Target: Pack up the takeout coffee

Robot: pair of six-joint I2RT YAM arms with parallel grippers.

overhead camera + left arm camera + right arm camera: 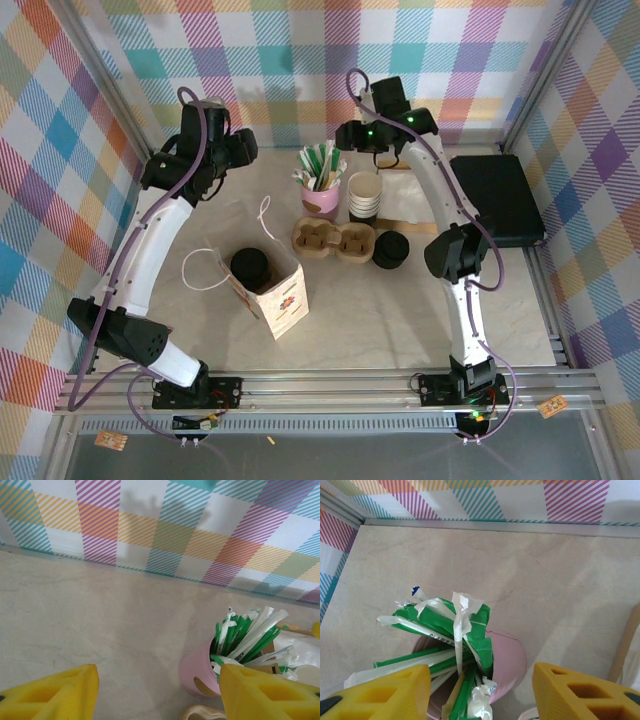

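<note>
Two at once, wide-jawed, empty: parks left gripper (159, 696) and right gripper (481, 694) near overhead view's top, likely clearing takeout coffee (248, 265) seated inside paper bag (286, 305)

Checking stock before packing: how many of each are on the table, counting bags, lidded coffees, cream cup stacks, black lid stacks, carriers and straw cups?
Paper bag: 1
Takeout coffee: 1
Stack of cream cups: 1
Stack of black lids: 1
Cardboard cup carrier: 1
Pink straw cup: 1
Total: 6
</note>
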